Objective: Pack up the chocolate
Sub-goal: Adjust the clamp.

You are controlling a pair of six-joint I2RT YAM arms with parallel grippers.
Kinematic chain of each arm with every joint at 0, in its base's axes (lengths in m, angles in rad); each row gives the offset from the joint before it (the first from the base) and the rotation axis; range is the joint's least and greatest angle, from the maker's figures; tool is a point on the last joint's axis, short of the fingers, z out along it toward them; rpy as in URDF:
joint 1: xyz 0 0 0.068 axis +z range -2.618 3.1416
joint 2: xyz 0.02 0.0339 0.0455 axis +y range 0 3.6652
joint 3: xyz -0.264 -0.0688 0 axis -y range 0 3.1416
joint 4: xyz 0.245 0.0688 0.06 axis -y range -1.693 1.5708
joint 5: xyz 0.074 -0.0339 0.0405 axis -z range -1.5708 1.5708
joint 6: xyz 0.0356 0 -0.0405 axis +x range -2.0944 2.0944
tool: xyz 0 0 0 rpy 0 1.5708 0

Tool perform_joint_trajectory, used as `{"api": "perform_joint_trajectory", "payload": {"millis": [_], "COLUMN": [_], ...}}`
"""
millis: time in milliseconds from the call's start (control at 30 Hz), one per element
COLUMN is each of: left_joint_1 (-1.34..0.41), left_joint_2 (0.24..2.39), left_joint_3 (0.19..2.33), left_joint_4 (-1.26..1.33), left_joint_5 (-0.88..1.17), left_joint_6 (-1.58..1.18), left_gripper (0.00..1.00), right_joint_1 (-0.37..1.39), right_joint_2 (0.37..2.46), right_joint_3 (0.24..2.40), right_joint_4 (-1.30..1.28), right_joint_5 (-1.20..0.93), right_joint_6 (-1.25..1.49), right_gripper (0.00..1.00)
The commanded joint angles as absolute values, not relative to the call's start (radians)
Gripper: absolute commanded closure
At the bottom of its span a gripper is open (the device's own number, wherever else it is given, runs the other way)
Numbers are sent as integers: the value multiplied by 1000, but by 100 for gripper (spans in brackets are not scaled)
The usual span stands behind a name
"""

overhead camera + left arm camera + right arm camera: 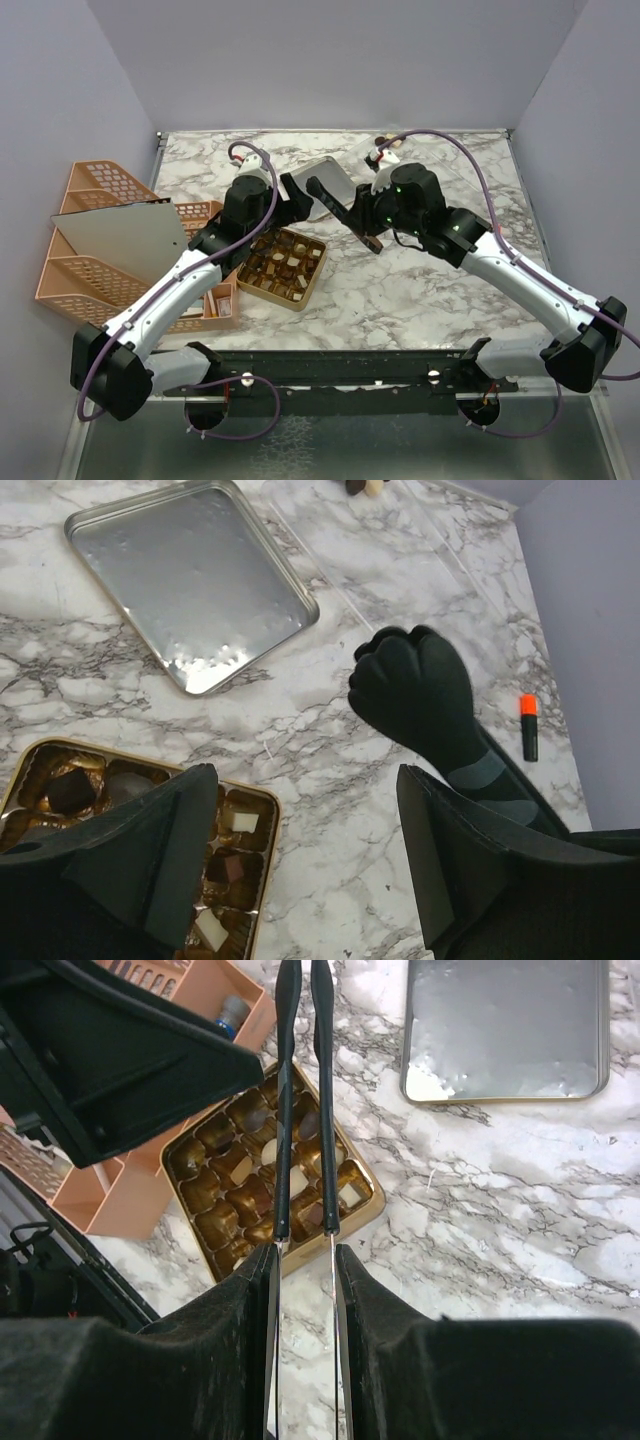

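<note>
Tongs (287, 1110) pinched narrow in right pincer (303, 1260), tips up beyond gold tray (372, 1200) holding chocolate (243, 822) in compartments, likely for fine placing. Left pincer (305, 780) wide, empty, hovering just beyond tray.

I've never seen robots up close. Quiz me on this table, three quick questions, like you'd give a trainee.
1. True or false: the right gripper is clamped on a pair of black tongs.
2. Where does the silver lid lie relative to the golden tray? A) on top of it. B) on the marble table, apart from it. C) underneath it.
3. Fill in: the left gripper has its jaws ____, with nothing between them.

Key: 1 true; 2 B; 3 open.
</note>
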State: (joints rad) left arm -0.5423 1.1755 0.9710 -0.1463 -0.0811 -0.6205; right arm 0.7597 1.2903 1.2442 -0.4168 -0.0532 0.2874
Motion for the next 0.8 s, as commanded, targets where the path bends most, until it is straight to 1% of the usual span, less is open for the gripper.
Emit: {"api": "perform_joint_trajectory", "payload": {"millis": [0,100,367,600,767], "left_joint_1": [-538,-538,-538,-538,-538], "left_joint_2": [1144,1132,1108,1217,1280], "left_joint_3": [938,942,1050,1073,1076], "left_joint_4": [-166,-174,-168,-141,-181], "left_joint_5": [-106,-105,-58,-2,17], "left_joint_6": [-606,-603,-598,-598,-588], "left_gripper": [22,21,13,14,15], "right_joint_1": [765,765,765,765,765], "right_joint_2": [1290,1295,1341,1329,1309], "right_joint_3": [1287,1291,1300,1301,1309], "right_joint_4": [-428,-437,-478,-430,-434], "right_joint_5": [-19,-14,-65,-109,-60], "right_joint_6": [290,284,244,261,265], "right_gripper": [70,70,70,70,70]}}
